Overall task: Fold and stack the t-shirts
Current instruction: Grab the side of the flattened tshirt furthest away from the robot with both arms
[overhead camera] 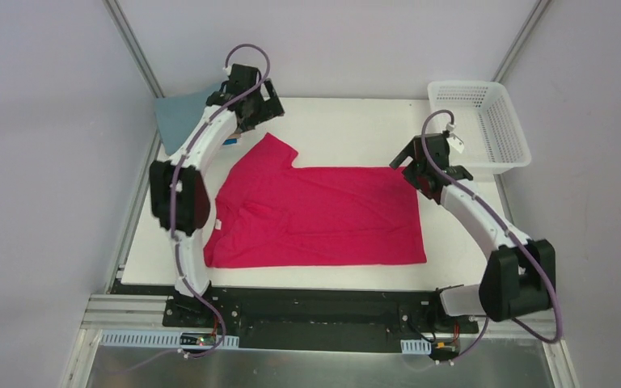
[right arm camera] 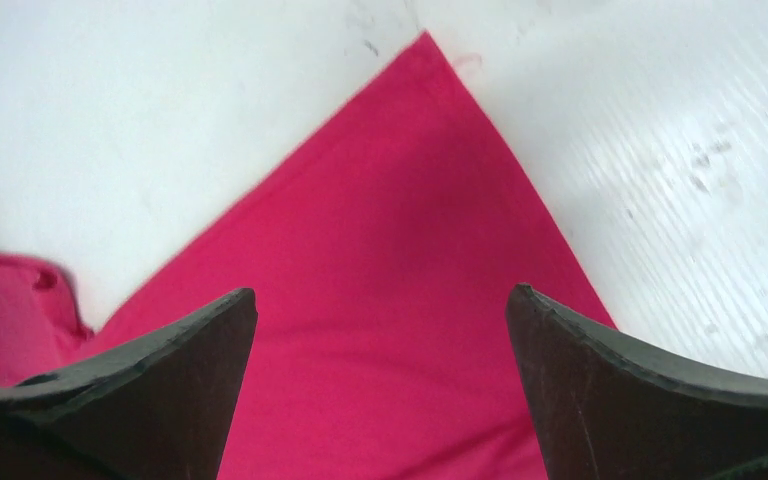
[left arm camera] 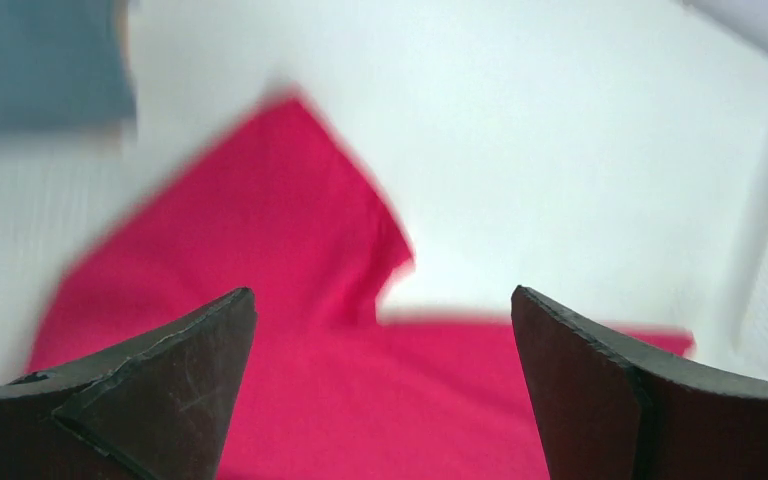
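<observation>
A crimson-pink t-shirt [overhead camera: 315, 214] lies spread flat on the white table [overhead camera: 348, 129], with one sleeve [overhead camera: 271, 149] pointing to the far left. My left gripper [overhead camera: 257, 109] hovers open just beyond that sleeve; in the left wrist view its jaws [left arm camera: 382, 292] stand wide apart above the sleeve [left arm camera: 260, 220], holding nothing. My right gripper [overhead camera: 420, 166] is open over the shirt's far right corner [right arm camera: 425, 60], its jaws [right arm camera: 380, 290] apart above the cloth [right arm camera: 380, 260]. A folded teal-grey t-shirt [overhead camera: 179, 113] lies at the far left corner, also seen as a blurred teal-grey patch [left arm camera: 40, 60].
A white mesh basket [overhead camera: 479, 121] stands at the far right corner of the table. A bit of blue [overhead camera: 230, 141] shows under the left arm. Grey walls and metal posts close in the table on three sides.
</observation>
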`<state>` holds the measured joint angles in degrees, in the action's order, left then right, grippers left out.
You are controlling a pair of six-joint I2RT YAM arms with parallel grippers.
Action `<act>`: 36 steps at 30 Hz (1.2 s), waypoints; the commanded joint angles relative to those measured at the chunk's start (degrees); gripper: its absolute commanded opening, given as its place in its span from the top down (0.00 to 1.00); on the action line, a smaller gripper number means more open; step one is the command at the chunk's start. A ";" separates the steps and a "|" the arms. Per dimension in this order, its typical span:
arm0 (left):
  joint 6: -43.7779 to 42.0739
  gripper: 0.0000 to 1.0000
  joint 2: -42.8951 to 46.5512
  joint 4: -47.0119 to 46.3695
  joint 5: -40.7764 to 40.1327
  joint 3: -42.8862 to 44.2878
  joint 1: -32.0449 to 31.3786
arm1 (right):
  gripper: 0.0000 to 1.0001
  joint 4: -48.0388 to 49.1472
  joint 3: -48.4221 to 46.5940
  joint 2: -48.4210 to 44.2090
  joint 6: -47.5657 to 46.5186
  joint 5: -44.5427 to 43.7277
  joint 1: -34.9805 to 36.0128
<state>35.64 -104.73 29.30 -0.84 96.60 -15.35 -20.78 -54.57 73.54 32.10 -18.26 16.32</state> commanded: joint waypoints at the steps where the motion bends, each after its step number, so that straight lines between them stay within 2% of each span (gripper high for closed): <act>1: -10.05 0.02 -18.30 4.68 -1.70 21.57 2.00 | 0.01 4.14 -6.97 7.74 -2.99 1.01 -1.70; 3: -12.56 0.03 -24.95 5.11 -5.41 28.79 2.06 | 0.01 4.23 -8.96 10.76 -4.59 0.45 -1.95; 6: -15.25 0.11 -33.25 5.86 -6.73 36.52 2.24 | 0.01 3.31 -11.84 14.30 -6.14 -0.40 -2.21; 14: -15.73 0.26 -39.13 5.86 -6.59 37.98 2.26 | 0.01 2.78 -14.31 19.43 -7.01 -0.90 -3.81; 19: -15.12 0.49 -39.38 5.82 -3.39 35.87 2.26 | 0.01 2.23 -15.69 21.85 -7.70 -1.76 -4.16; 23: -15.14 0.66 -39.61 5.83 -3.86 35.27 2.26 | 0.01 2.24 -16.74 23.39 -8.54 -2.77 -4.36; 27: -15.33 1.00 -39.52 5.86 -2.72 34.97 2.21 | 0.01 3.46 -18.21 25.78 -10.31 -5.10 -4.57; 30: -15.33 1.00 -38.27 5.81 -2.63 34.24 2.13 | 0.01 3.37 -21.65 28.99 -11.10 -5.49 -5.15; 36: -14.66 1.00 -33.96 5.73 -2.61 31.05 1.76 | 0.11 3.50 -27.28 36.01 -12.26 -5.87 -5.50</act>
<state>20.56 -144.66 34.24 -4.32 129.78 -12.82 -18.13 -77.30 106.04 21.67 -22.04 11.16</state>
